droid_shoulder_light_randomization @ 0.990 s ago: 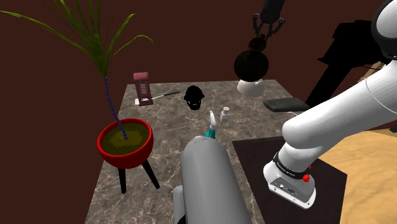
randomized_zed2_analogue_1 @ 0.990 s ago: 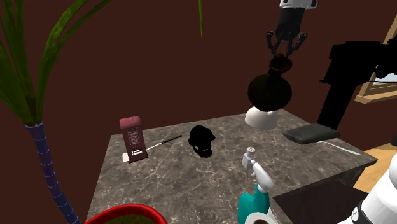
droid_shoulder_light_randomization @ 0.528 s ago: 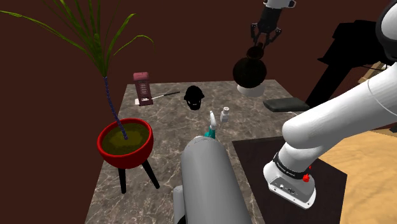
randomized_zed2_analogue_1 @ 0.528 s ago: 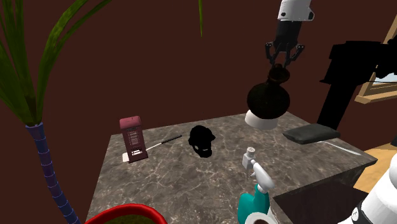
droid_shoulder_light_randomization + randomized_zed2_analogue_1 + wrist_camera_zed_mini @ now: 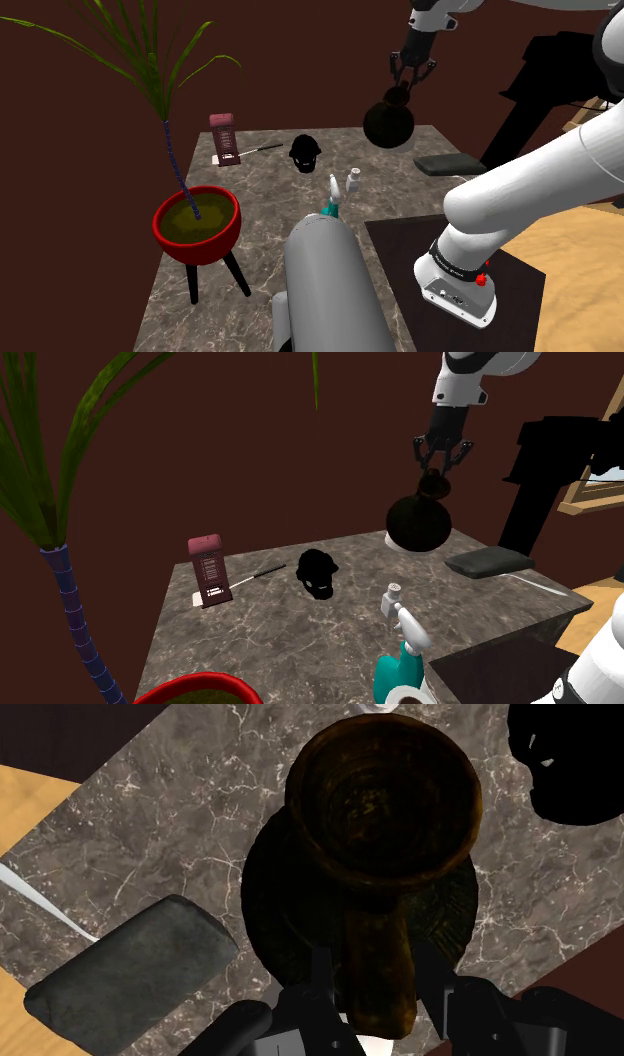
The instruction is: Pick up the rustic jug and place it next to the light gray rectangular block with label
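The jug (image 5: 389,122) is dark brown and round-bellied, with a wide mouth (image 5: 380,804). It hangs upright, low over the far corner of the marble table (image 5: 260,220). My gripper (image 5: 408,85) is above it, shut on the jug's handle at the rim; the black fingers (image 5: 320,976) clasp the handle from both sides. The second exterior view has the jug (image 5: 420,524) under the gripper (image 5: 437,467). A dark grey flat block (image 5: 447,163) lies on the table just beside the jug toward the stand (image 5: 130,969). A maroon upright block with a white label (image 5: 225,138) stands at the far left.
A black helmet-like thing (image 5: 304,152) sits mid-table, with a thin stick (image 5: 258,150) beside the maroon block. A teal spray bottle (image 5: 332,200) and a small white bottle (image 5: 354,181) stand nearer the stand. A red-potted plant (image 5: 197,225) rises at the shoulder view's left.
The gripper has come down and toward the shoulder view's left with the jug in it. The jug now covers the white rounded thing on the table that showed below it earlier.
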`<state>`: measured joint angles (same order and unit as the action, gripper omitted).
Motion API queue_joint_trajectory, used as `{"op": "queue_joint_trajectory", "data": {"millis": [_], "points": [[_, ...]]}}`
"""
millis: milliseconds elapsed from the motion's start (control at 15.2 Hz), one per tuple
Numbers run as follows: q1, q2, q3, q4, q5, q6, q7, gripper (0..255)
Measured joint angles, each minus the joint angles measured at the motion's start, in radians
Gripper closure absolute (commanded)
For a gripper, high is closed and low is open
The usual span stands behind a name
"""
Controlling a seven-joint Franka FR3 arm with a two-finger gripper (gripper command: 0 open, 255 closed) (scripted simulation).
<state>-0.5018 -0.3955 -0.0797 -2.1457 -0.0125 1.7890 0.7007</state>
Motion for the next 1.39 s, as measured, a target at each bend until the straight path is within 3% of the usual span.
{"op": "queue_joint_trajectory", "data": {"millis": [1386], "points": [[-0.002,0.039,-0.008,-0.252,-0.001,0.290,-0.008,255]]}}
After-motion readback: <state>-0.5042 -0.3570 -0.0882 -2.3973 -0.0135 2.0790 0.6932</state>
